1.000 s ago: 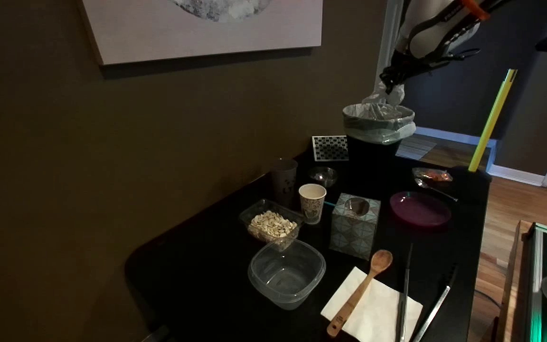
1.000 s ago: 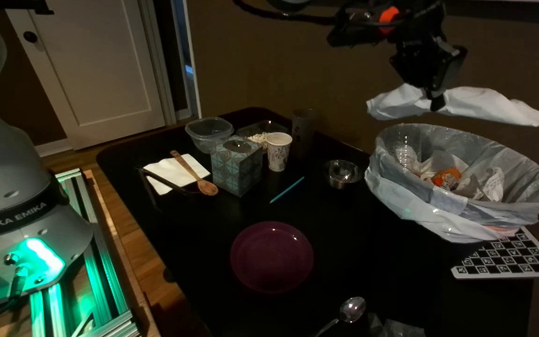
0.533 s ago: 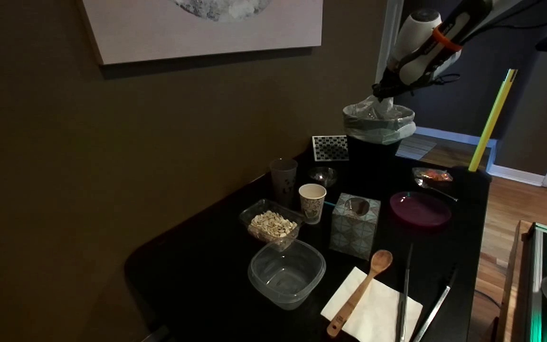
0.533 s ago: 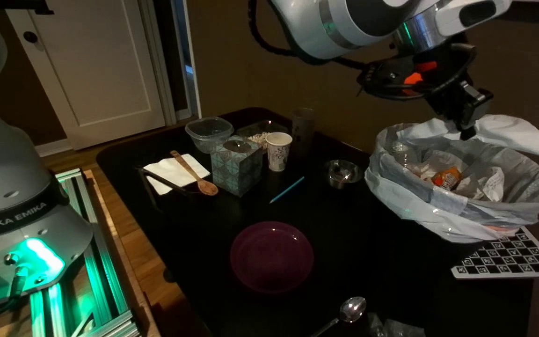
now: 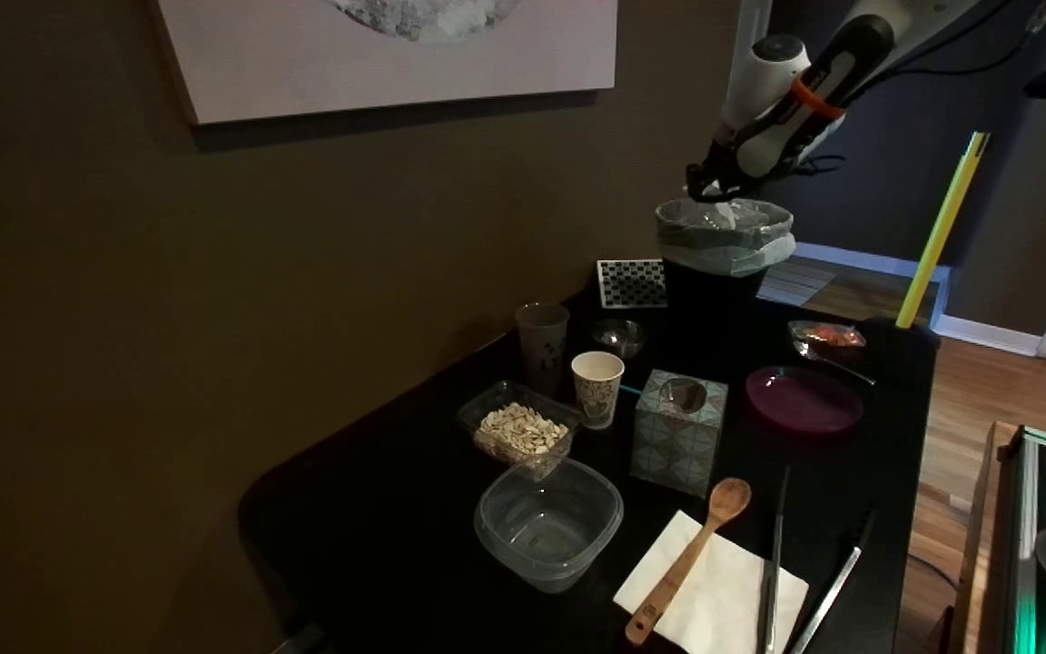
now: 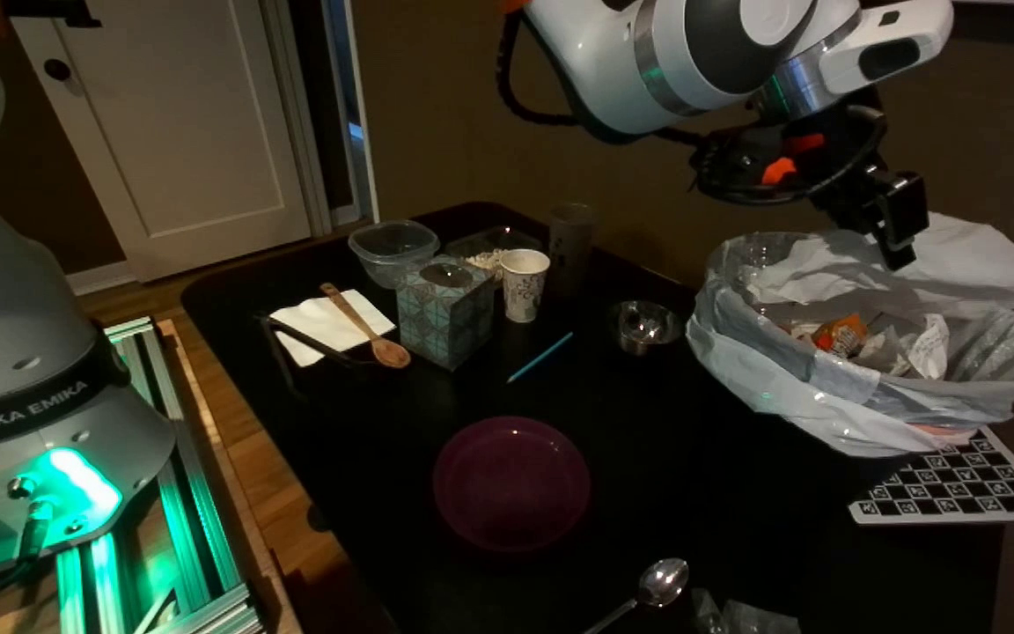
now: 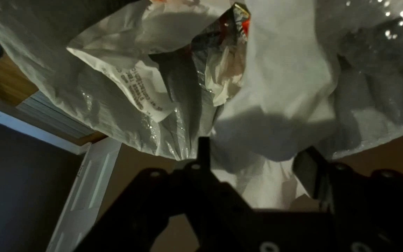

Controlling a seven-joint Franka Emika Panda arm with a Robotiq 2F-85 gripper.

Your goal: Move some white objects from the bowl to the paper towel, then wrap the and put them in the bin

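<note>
The paper towel (image 6: 982, 260) has been brought to the mouth of the bin (image 6: 824, 392), one end seemingly past the rim, with the gripper (image 7: 255, 152) spread apart around it. Any wrapped white objects are hidden; only the drop seems left

In an exterior view the arm (image 6: 648, 70) extends right, its wrist (image 6: 850, 69) tilted down; the jaws stand apart.
</note>
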